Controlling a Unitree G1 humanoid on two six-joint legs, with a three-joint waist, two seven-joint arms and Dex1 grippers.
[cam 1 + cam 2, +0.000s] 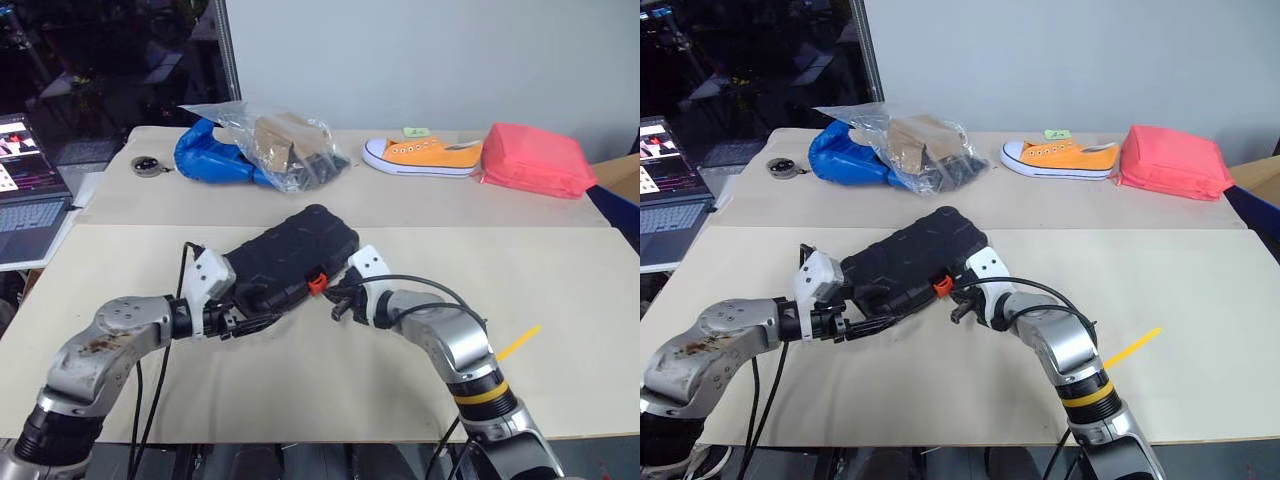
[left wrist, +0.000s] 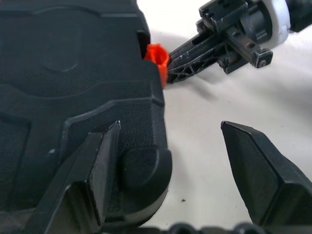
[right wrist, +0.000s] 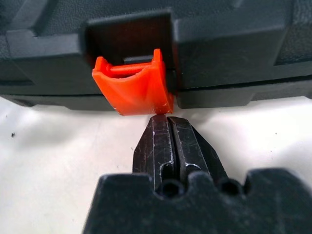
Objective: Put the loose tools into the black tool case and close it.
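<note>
Beige desk carried the black tool case; right end effector, clenched empty, touched its orange latch just ahead, left end effector spread beside the corner. Pushing could slide the case instead.

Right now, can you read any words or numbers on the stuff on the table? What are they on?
No text can be read.
Laptop: its screen shows pictures; any writing is too small to read.
Small green tag behind the orange sneaker: too small to read.
Black tool case: no lettering shows on its shell or orange latch.
Clear plastic bag: no label that can be read.
</note>
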